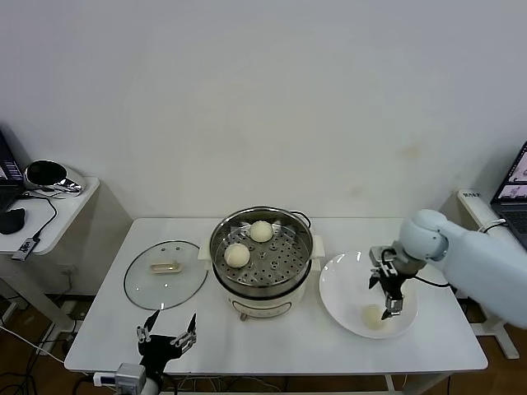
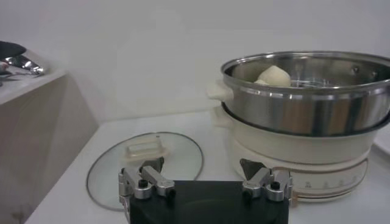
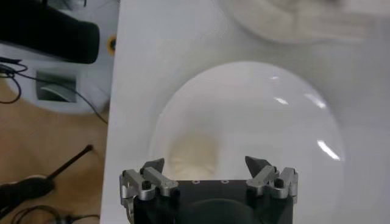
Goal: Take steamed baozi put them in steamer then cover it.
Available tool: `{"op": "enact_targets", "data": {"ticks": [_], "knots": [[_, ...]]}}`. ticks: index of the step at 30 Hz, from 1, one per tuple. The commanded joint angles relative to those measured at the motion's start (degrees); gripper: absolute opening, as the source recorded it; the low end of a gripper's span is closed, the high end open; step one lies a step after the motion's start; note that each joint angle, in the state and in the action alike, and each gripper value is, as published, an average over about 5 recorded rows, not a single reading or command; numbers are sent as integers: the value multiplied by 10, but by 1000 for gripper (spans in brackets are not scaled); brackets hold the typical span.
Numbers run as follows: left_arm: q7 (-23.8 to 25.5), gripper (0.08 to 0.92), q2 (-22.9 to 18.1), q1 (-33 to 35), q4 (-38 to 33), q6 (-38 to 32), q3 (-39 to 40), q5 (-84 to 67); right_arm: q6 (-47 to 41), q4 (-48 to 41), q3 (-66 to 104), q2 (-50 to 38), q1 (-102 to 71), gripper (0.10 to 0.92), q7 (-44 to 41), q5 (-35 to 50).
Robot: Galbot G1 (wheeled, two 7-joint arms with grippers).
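The steamer (image 1: 262,263), a shiny steel pot on a cream base, stands mid-table with two steamed baozi (image 1: 261,231) (image 1: 236,255) on its perforated tray. Another baozi (image 1: 375,317) lies on the white plate (image 1: 342,284) to the right. My right gripper (image 1: 384,300) hovers open just above that bun; in the right wrist view the baozi (image 3: 194,155) lies between and beyond the open gripper (image 3: 206,164). The glass lid (image 1: 165,274) lies flat left of the steamer. My left gripper (image 1: 167,336) waits open near the table's front edge, facing the lid (image 2: 146,164) and steamer (image 2: 304,97).
A white side table (image 1: 49,206) with cables and a headset stands far left. A laptop (image 1: 515,189) sits at the far right. The plate lies close to the table's right front edge (image 3: 113,122), with floor and cables beyond it.
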Motion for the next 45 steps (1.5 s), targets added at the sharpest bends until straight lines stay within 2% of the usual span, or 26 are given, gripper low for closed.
{"op": "enact_targets", "data": {"ticks": [1,14,45], "knots": [[1,823,0,0,3,1,1,1,9,-36,15,31,-48,823,7,-33],[1,823,0,1,10,1,2,5,12,-67,21,49,-61,823,42,-52],[1,823,2,1,13,0,1,4,-3,-57,27,32,-73,823,40,-52]]}}
